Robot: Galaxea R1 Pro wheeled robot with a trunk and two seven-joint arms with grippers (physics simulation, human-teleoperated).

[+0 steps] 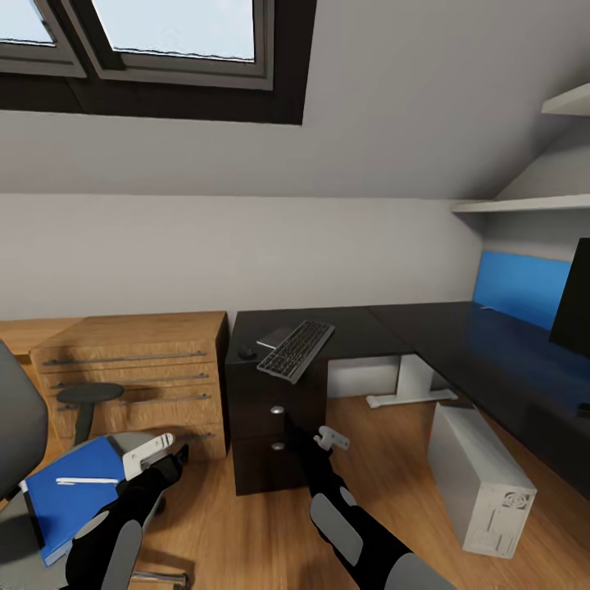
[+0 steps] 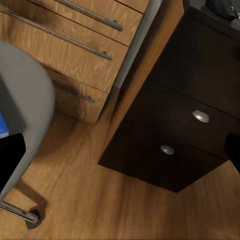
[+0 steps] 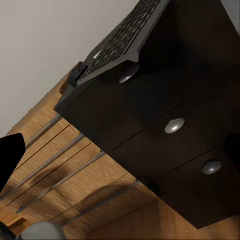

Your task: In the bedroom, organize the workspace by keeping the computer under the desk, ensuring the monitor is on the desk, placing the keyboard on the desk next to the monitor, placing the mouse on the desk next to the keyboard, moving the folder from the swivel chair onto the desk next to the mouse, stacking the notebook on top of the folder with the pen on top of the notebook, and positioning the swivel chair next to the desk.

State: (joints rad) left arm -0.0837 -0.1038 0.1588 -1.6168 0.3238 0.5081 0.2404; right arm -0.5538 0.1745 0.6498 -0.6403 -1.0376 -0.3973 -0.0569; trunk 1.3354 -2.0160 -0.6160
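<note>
The black desk [image 1: 360,324] carries the black keyboard [image 1: 295,350], which juts over its front edge. A dark mouse [image 1: 247,353] and the grey notebook [image 1: 274,337] lie beside it. The monitor [image 1: 574,303] stands at the far right. The white-grey computer [image 1: 479,479] stands on the floor by the desk. The blue folder [image 1: 70,492], with the white pen [image 1: 86,481] on it, lies on the grey swivel chair [image 1: 20,426]. My left gripper [image 1: 156,449] is open over the seat's edge. My right gripper [image 1: 328,438] is open in front of the desk drawers [image 3: 175,125].
A light wooden chest [image 1: 139,369] with bar handles stands against the desk's left side. A black armrest [image 1: 88,393] rises in front of it. A blue panel [image 1: 520,287] backs the desk's right wing, with wall shelves [image 1: 524,203] above. Wooden floor [image 1: 377,467] lies between chair and computer.
</note>
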